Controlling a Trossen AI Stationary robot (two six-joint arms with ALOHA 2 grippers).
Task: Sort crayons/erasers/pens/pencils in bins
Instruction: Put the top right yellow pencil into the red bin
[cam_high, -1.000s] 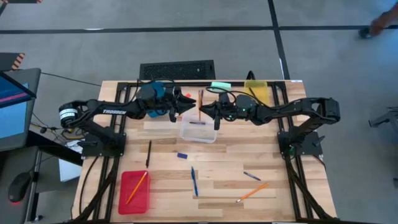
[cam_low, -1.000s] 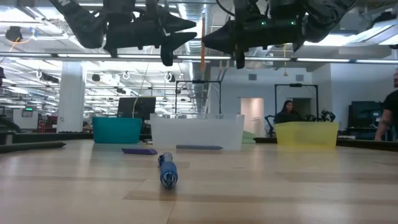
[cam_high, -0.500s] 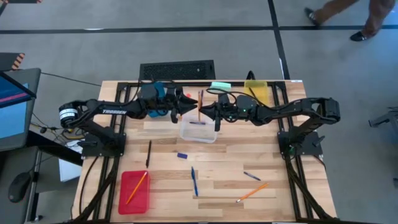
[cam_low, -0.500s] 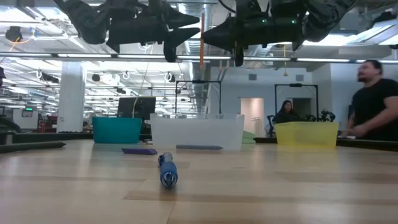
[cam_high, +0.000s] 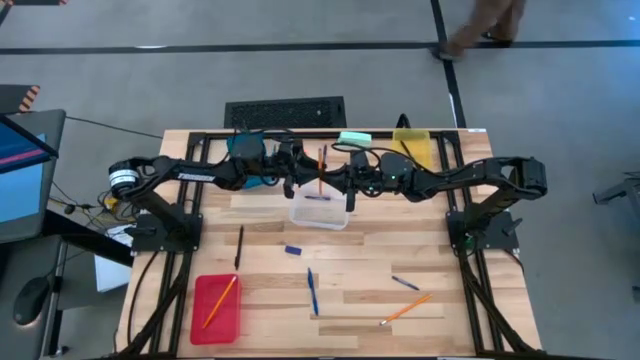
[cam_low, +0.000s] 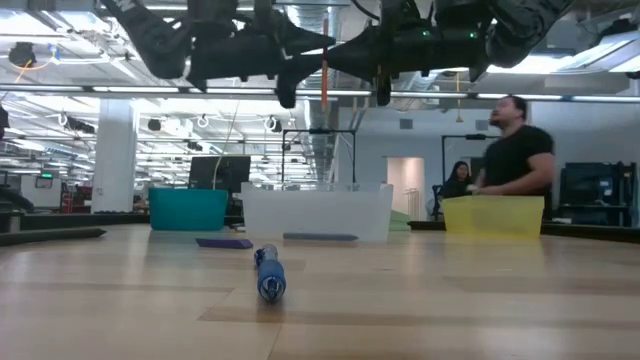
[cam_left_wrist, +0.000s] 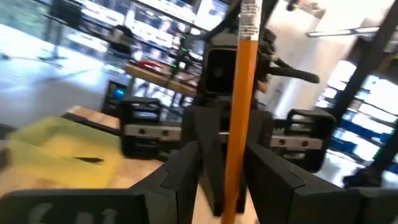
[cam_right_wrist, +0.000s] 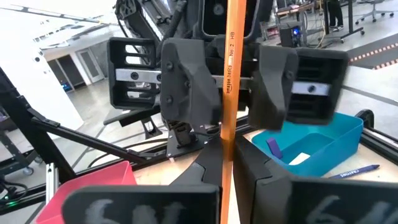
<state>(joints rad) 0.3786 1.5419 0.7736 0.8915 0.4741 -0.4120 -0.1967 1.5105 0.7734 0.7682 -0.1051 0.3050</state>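
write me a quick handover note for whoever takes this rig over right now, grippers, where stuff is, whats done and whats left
Right gripper: shut on an orange pencil, held upright above the clear bin.
Left gripper: open, its fingers on either side of the same pencil, not closed on it; looks like a handover.
Done: one pencil in the red bin, a pen in the clear bin, something small and purple in the blue bin.
Left on the table: black pen, blue eraser, blue pen, short blue pen, orange pencil.
Yellow bin: far edge; contents unclear.
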